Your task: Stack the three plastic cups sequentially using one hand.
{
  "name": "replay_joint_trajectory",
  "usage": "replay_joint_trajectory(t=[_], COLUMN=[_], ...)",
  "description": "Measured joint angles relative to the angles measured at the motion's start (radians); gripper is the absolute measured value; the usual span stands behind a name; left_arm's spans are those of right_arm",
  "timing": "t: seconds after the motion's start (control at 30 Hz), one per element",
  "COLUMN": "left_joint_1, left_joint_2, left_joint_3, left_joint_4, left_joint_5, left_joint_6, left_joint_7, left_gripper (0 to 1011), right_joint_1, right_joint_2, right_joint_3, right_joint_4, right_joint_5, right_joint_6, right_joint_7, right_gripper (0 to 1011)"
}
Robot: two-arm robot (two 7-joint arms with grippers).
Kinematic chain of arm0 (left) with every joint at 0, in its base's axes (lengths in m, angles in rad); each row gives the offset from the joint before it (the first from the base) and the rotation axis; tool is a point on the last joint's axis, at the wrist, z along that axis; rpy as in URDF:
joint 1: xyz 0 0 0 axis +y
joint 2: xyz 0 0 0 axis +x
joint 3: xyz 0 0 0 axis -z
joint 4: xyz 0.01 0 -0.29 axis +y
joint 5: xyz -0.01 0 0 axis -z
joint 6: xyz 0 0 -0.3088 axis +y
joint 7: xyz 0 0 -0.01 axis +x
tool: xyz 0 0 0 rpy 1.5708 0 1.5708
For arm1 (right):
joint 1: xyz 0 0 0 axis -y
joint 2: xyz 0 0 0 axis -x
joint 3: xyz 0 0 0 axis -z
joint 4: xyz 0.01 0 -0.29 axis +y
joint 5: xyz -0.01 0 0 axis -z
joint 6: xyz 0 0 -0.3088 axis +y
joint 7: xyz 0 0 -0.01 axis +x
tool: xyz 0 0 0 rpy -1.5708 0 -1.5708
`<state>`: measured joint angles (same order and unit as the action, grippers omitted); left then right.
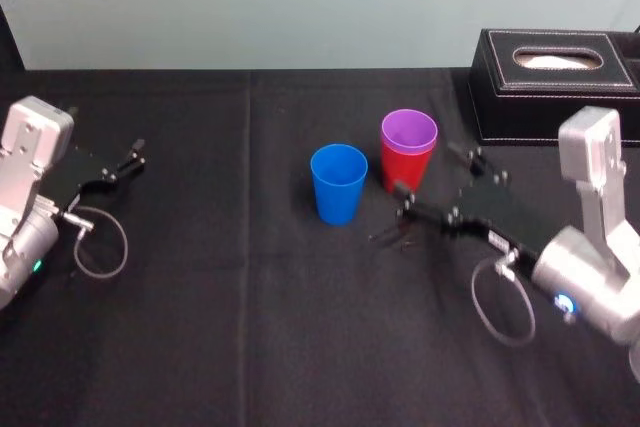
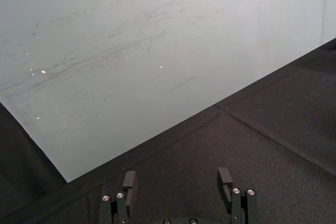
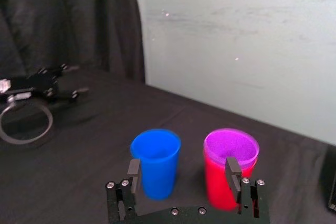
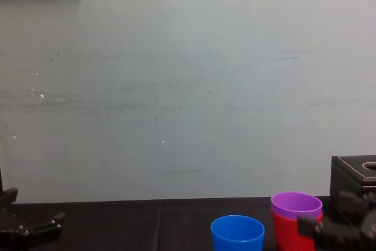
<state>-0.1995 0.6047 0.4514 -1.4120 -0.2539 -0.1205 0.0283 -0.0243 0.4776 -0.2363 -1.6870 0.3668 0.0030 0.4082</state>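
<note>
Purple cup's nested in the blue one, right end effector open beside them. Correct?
No: the purple cup sits in the red cup; the blue cup stands alone, as the head view shows. The right end effector is open near them.

I see the purple plastic tumbler (image 1: 409, 131) inside the red plastic tumbler (image 1: 404, 171), with the blue plastic tumbler (image 1: 338, 187) just left.

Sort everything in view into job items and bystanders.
Job: blue cup; purple cup, nested in red cup; right hand, open near them.
Lying about: black box; left hand, parked far left.
</note>
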Motion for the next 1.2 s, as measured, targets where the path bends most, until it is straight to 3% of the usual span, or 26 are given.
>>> replay_joint_trajectory(t=[0.23,0.57,1.2], left_joint_1=[0.000,0.000,0.000], left_joint_2=[0.000,0.000,0.000], left_joint_3=[0.000,0.000,0.000], left_joint_4=[0.000,0.000,0.000], left_joint_5=[0.000,0.000,0.000], left_joint_6=[0.000,0.000,0.000], left_joint_7=[0.000,0.000,0.000], left_gripper=[1005,1005,1005], right_joint_1=[-0.047,-0.034,0.078], right_joint_2=[0.015,-0.004,-0.110], right_joint_3=[-0.018,-0.056,-0.120], right_joint_4=[0.003,0.032,0.118], right_joint_5=[-0.014,-0.077,-0.121], right_joint_6=[-0.039,-0.057,0.038], right_joint_7=[0.007,-0.007,-0.047], right_gripper=[1003,1003,1003])
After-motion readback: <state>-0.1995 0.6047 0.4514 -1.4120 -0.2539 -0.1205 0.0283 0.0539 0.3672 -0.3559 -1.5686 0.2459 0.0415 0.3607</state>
